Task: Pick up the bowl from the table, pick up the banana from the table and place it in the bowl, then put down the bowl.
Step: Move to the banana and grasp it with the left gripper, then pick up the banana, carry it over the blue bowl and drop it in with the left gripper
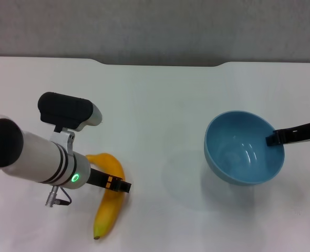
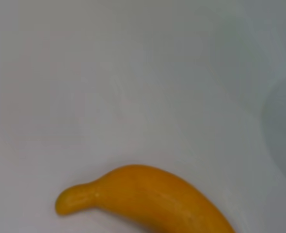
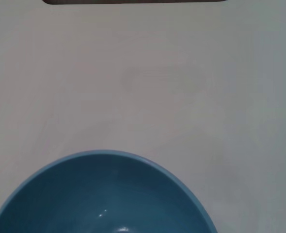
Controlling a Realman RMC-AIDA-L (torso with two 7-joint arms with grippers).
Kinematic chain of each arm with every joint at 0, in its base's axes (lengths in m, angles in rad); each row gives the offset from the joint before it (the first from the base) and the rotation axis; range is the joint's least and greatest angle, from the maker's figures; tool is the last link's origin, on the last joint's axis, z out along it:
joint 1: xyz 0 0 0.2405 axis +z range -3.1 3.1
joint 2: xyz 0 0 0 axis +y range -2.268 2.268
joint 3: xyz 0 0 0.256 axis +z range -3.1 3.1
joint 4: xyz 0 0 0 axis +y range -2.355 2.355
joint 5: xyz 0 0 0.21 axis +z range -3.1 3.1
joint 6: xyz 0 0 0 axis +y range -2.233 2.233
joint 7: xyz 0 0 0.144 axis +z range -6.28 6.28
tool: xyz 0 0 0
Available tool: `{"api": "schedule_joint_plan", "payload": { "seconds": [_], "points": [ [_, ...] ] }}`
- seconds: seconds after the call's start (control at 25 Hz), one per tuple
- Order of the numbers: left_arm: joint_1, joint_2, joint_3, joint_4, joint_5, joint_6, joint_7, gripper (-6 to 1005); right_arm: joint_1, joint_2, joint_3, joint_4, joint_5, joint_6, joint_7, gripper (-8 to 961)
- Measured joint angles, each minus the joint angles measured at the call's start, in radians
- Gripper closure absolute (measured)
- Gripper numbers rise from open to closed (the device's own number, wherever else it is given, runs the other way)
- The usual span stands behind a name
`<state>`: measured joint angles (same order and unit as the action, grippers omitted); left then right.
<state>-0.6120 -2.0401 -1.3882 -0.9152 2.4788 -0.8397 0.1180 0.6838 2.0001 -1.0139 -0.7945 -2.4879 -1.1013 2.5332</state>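
The bowl (image 1: pixel 244 147) was light blue, deep and glossy inside, tilted on my right side with its shadow on the table (image 1: pixel 160 100) beneath it. The banana (image 1: pixel 107 202) (yellow-orange, curved, dark at its near tip) lay flat on my left side, well apart from the bowl.

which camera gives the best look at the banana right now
The head view: it shows the banana almost whole on the table, the left gripper over its middle. The left wrist view shows only its stem end, cut off at the frame edge. The right wrist view shows none of it, only the bowl.
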Motion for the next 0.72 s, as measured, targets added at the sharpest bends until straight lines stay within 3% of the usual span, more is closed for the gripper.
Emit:
{"api": "schedule_joint_plan", "payload": {
  "seconds": [0.16,0.36,0.6,0.72],
  "points": [
    [0.000,0.000,0.000,-0.001,0.000,0.001,0.006,145,0.000,0.000,0.000,0.000,0.000,0.000,0.000,927],
    [0.000,0.000,0.000,-0.004,-0.001,0.000,0.009,356,-0.002,0.000,0.000,0.000,0.000,0.000,-0.001,927],
    [0.012,0.007,-0.032,-0.065,-0.009,-0.015,0.032,499,-0.006,-0.001,0.007,0.014,0.000,0.002,-0.002,927],
    [0.035,0.009,-0.072,-0.148,-0.011,-0.038,0.056,499,-0.007,-0.002,0.008,0.026,0.000,0.007,-0.003,927]
  ]
}}
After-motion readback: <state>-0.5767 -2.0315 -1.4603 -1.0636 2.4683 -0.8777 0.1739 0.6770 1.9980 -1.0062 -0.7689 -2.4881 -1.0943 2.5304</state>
